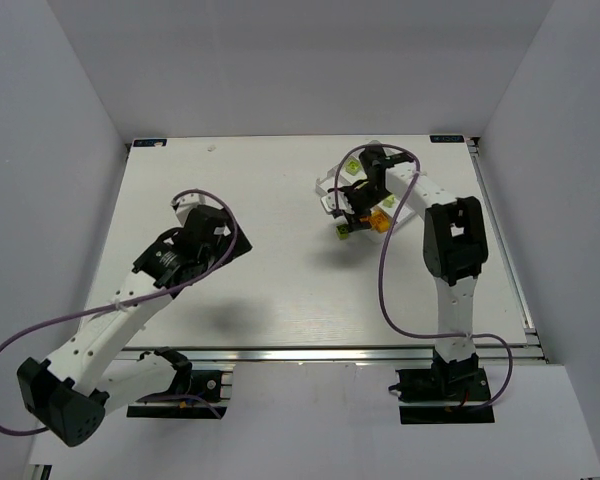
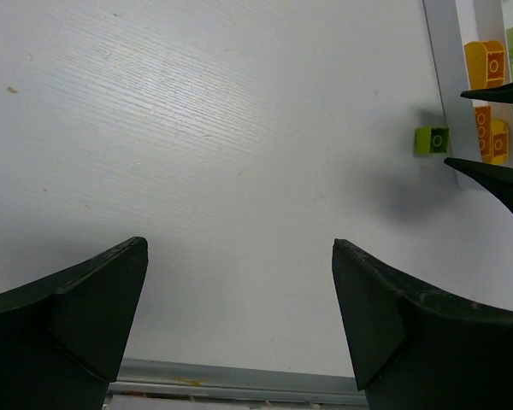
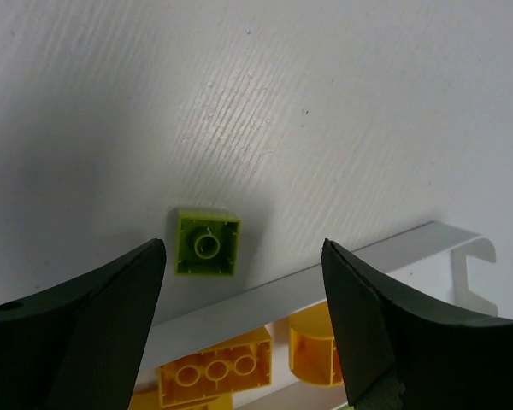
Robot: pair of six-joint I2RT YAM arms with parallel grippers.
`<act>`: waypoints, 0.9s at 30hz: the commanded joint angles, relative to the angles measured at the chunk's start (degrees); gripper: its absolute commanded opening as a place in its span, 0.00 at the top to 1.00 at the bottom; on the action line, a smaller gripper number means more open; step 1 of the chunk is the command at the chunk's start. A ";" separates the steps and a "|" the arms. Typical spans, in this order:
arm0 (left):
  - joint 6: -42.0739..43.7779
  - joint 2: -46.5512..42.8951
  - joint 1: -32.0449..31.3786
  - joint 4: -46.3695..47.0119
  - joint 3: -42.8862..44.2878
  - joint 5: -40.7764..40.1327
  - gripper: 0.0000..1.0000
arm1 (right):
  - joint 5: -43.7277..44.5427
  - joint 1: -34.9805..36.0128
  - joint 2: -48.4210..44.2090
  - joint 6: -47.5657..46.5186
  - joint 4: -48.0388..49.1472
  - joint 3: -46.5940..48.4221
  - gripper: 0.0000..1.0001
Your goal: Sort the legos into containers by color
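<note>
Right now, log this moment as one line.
right gripper open near green brick | brick on table beside tray | left gripper open, empty | yellow bricks in tray

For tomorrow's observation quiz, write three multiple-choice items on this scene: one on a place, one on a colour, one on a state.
1. The lime green brick lies, relative to the tray: A inside it; B on the table beside its wall; C atop its rim.
2. The brick just inside that wall is: A blue; B yellow-orange; C red.
3. The left gripper is: A open, empty; B shut on a brick; C shut, empty.
Answers: B, table shows around it; B, its colour is plain; A, wide gap, nothing in it.
</note>
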 commanded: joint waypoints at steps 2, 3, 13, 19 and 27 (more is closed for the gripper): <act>-3.66 -4.54 0.28 -2.06 -2.71 -2.84 0.02 | 3.83 1.04 3.55 -3.23 -7.93 5.39 0.23; -3.92 -4.90 0.28 -2.49 -2.89 -3.11 0.02 | 4.88 1.13 3.82 -3.23 -7.85 5.39 0.23; -4.01 -3.85 0.28 -1.97 -2.72 -3.20 0.02 | 9.19 1.39 6.37 1.07 -5.13 5.31 0.28; -3.66 -2.53 0.28 -1.00 -2.36 -2.67 0.02 | 8.84 2.18 7.33 2.66 -5.47 6.53 0.45; -3.84 -2.26 0.28 0.22 -2.71 -2.32 0.02 | -1.41 1.30 3.21 9.59 -8.46 8.47 0.90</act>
